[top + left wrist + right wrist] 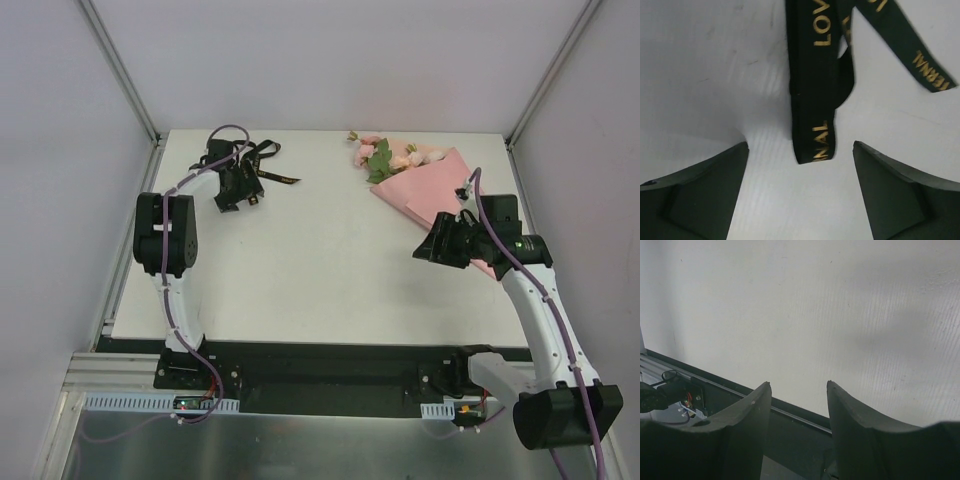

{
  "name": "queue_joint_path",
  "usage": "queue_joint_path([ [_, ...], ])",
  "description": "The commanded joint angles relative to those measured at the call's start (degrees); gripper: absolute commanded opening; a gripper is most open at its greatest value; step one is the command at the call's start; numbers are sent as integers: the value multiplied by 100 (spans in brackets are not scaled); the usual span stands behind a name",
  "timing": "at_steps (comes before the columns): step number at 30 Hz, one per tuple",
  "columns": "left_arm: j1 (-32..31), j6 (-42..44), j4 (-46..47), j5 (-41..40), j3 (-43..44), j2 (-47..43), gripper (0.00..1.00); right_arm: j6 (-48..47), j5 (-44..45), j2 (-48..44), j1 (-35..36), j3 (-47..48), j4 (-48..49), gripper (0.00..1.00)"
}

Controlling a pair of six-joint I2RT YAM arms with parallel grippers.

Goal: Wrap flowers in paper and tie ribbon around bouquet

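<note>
Wrapping looks complete, tying in hand: bouquet (425, 185) at two o'clock, left gripper (800, 145) wide open over the ribbon (812, 100) at eleven, right gripper (799, 385) parted, empty; next move calls for pinching the ribbon's end.

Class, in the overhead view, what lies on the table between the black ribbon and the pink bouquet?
Nothing: only bare white table separates the ribbon from the bouquet, as the top external view shows.
</note>
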Motion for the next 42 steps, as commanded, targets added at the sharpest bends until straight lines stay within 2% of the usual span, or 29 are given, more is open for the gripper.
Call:
queue_joint_path([
  [1,-89,155,-687,319,891,592,76,-158,-5,-104,29,247,-191,52],
  [3,-107,-3,-661,479,902,638,56,-106,-23,-140,37,159,-69,52],
  [4,-142,-65,-643,505,797,559,36,-18,-49,-140,37,54,-8,52],
  [6,-212,-206,-573,532,308,349,24,52,-84,-35,72,-34,212,52],
  [8,-466,-415,-249,707,-282,-248,16,149,-119,88,178,-131,440,52],
  [9,-606,-513,-108,777,-1007,-511,12,184,-128,211,204,-158,528,52],
  [10,-764,-653,41,813,-1389,-1097,2,219,-154,281,265,-184,607,52],
  [11,-1192,-950,330,857,-1793,-1416,0,263,-163,352,301,-202,765,52],
  [12,-1466,-1083,515,944,-2536,-1749,0,281,-172,509,318,-202,827,52],
  [13,-1765,-1233,648,858,-2883,-2397,0,307,-181,589,362,-193,871,52],
  [14,-2542,-1539,823,762,-3174,-2690,0,308,-190,677,389,-184,976,52],
  [16,-3302,-1848,877,629,-3781,-3375,0,264,-173,940,476,-158,1047,52],
  [17,-3837,-2084,964,672,-3931,-3527,18,246,-164,1028,512,-167,1100,52],
  [18,-4042,-2087,974,951,-4115,-3650,32,263,-172,1090,547,-167,1135,53],
  [21,-4133,-2210,913,1244,-4633,-4456,90,307,-172,1292,731,-202,1337,56],
  [22,-4080,-2097,852,1200,-4705,-4660,98,316,-146,1467,845,-193,1381,57],
  [23,-3966,-2000,546,1157,-4715,-4862,99,299,-120,1556,907,-158,1416,61],
  [26,-2975,-1779,114,1156,-4540,-5294,99,185,-50,2030,1223,105,1469,63],
  [27,-2241,-1797,-44,1173,-4522,-5347,99,98,64,2136,1467,306,1496,63],
  [31,-911,-1745,-63,1516,-4224,-4901,92,-96,232,2891,2233,903,1681,65],
  [33,-723,-1298,-72,1901,-3697,-4314,88,-176,276,3348,2654,1168,1759,65],
  [35,-669,-787,-588,2070,-3276,-3969,84,-526,241,3647,2866,1528,1918,66],
  [39,-669,-1040,-424,2123,-3826,-4045,68,-1247,39,4717,3236,2143,2155,66],
  [40,-669,-1171,-415,2053,-3931,-4134,68,-1379,126,4921,3289,2301,2042,66],
  [42,-643,-1243,-362,2000,-4134,-4353,75,-1608,31,5185,3403,2592,2076,66],
])
